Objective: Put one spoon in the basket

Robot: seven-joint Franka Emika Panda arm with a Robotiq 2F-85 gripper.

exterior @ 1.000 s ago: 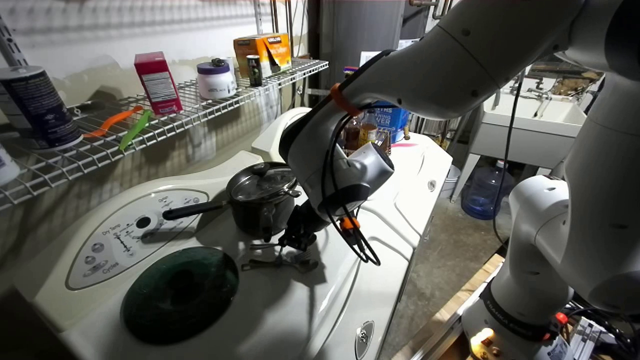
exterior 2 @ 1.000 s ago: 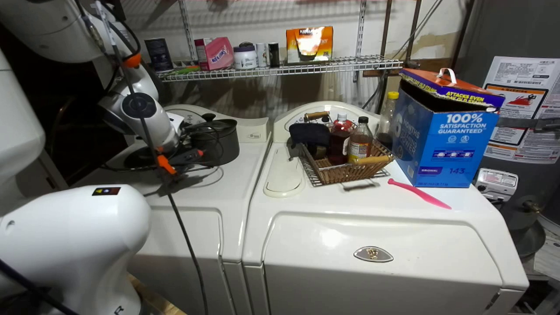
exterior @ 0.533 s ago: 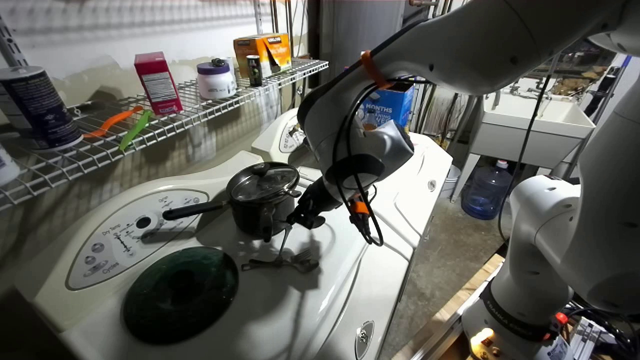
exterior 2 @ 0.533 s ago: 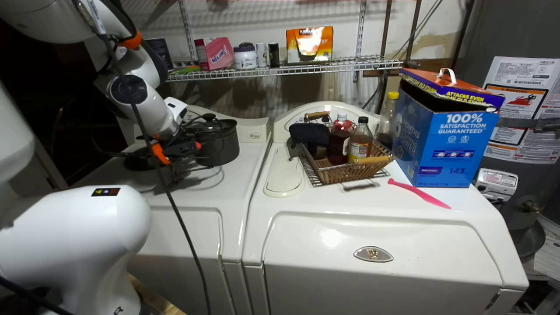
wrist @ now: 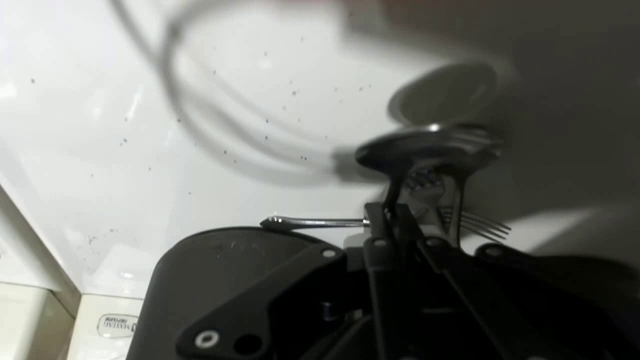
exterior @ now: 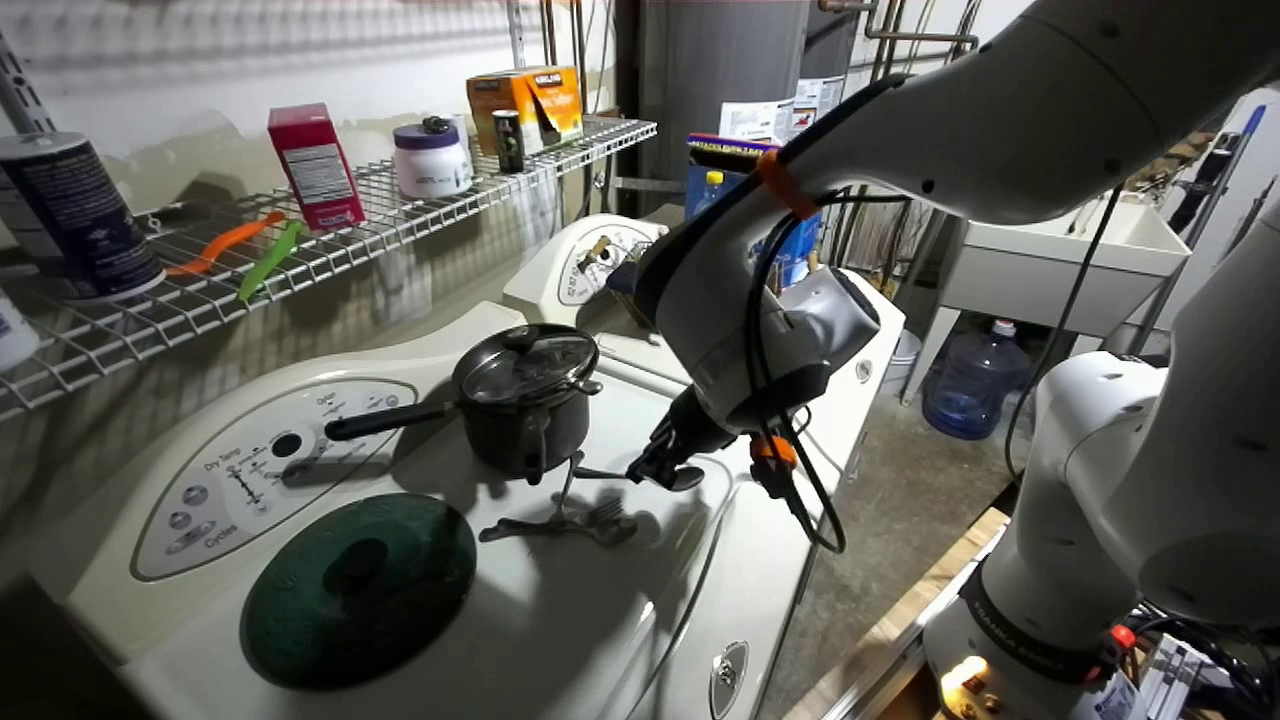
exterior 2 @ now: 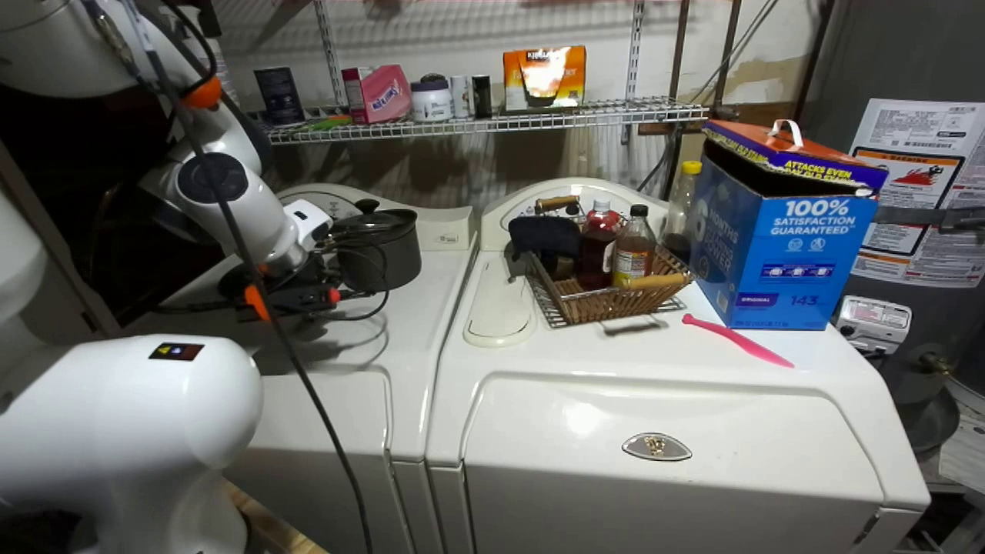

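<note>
My gripper point(exterior: 640, 473) is shut on a metal spoon, above the white dryer top. The spoon's bowl point(exterior: 688, 478) sticks out on one side of the fingertips and its handle on the other. In the wrist view the fingertips point(wrist: 392, 212) pinch the spoon's neck, with the bowl point(wrist: 385, 152) beyond them. More cutlery, with forks point(exterior: 600, 518), lies on the dryer top close below. The brown basket point(exterior 2: 592, 308) stands on the neighbouring machine in an exterior view and holds bottles and a dark item. The arm hides most of it in an exterior view.
A dark pot point(exterior: 525, 430) with a glass lid stands beside the gripper. A green round lid point(exterior: 330, 620) lies near it. A blue box point(exterior 2: 793, 269) and a pink utensil point(exterior 2: 739, 341) are by the basket. A wire shelf point(exterior 2: 600, 115) runs along the wall.
My gripper has risen from the cutlery with the spoon and moved away from the pot. The remaining cutlery stays on the dryer top.
</note>
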